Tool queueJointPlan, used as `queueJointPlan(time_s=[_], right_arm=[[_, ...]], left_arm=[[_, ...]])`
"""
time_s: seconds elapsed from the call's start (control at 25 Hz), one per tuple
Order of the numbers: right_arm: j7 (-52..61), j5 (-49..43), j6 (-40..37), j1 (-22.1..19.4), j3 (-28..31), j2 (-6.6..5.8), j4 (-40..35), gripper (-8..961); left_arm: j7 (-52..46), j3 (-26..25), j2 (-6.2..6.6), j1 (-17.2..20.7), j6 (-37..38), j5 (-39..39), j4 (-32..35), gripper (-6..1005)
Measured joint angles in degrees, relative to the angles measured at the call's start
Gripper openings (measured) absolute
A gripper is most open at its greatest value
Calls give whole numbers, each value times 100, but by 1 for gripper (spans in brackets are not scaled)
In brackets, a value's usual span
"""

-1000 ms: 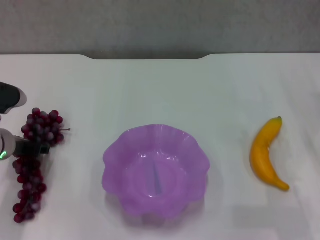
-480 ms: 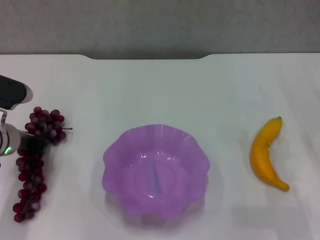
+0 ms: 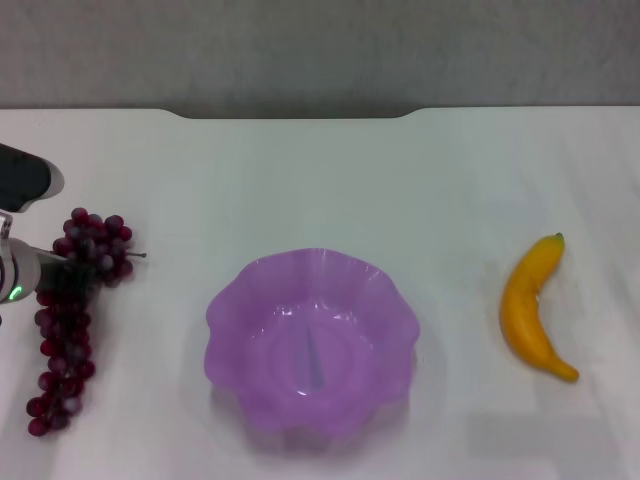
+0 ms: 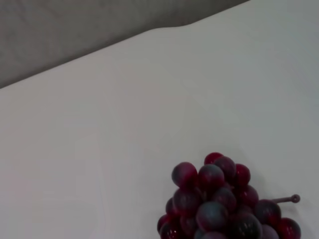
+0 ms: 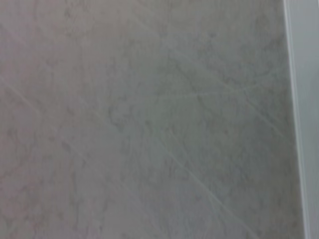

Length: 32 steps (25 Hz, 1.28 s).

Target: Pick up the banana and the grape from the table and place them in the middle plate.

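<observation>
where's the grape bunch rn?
Head view: the grape lies on the table at the robot's far left, left of the middle plate, with the left gripper at its upper part.

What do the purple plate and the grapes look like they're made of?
The middle plate looks like thin translucent plastic, since light shows through its wavy scalloped walls. The grape bunch has smooth, slightly waxy dark red-purple berries with soft highlights; real fruit or a plastic replica cannot be told apart.
</observation>
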Motion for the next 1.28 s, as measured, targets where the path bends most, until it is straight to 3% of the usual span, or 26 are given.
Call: queueJointPlan(time_s=[1.28], right_arm=[[-10, 14, 17, 8, 27, -1, 39, 906]], left_arm=[[-54, 88, -8, 33, 124, -13, -142, 211]])
